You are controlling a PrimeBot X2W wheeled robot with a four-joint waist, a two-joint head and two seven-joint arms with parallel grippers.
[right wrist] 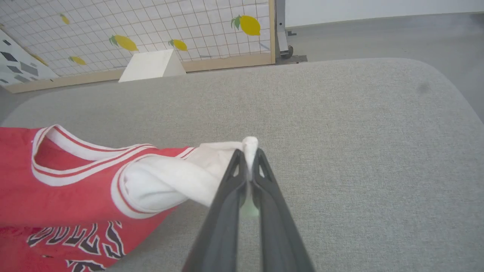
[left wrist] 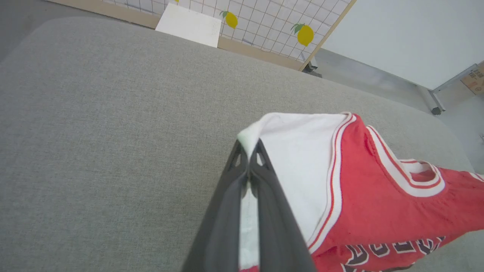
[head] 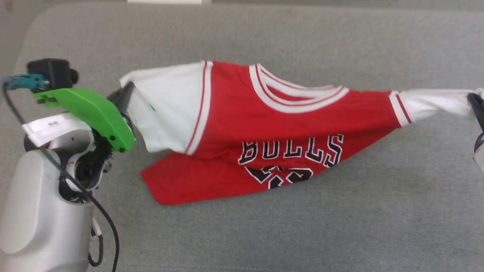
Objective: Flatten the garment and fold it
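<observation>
Where the head view looks down on the grey worktop [head: 264, 234], the shirt [head: 264, 124] hangs stretched sideways between the 2 arms, front up, with the black "BULLS" lettering [head: 291, 151] and part of the 23 readable. The left end effector [head: 126, 92], beyond a green bracket [head: 90, 113], is clenched on the corner of one white sleeve [head: 166, 109]. At the picture's right edge the right end effector [head: 477, 105] grips the tip of the other sleeve [head: 435, 104], which is pulled out long and thin. The striped collar [head: 298, 96] sags between them, and the red lower edge droops toward the worktop near the middle.

In the left wrist view, the 2 dark fingers [left wrist: 264, 189] are pressed together with the white sleeve corner pinched at their tips and a strip of white cloth showing between them. The sleeve spreads to the right into red-and-white trim and the red body. Beyond the worktop stands a grid panel printed with lemons [left wrist: 264, 22] and a white block [left wrist: 189, 24].

In the right wrist view, the fingers [right wrist: 272, 196] are likewise closed, grasping a bunched, twisted end of white sleeve at their tips. The red body and collar trail off to the left above the worktop.
</observation>
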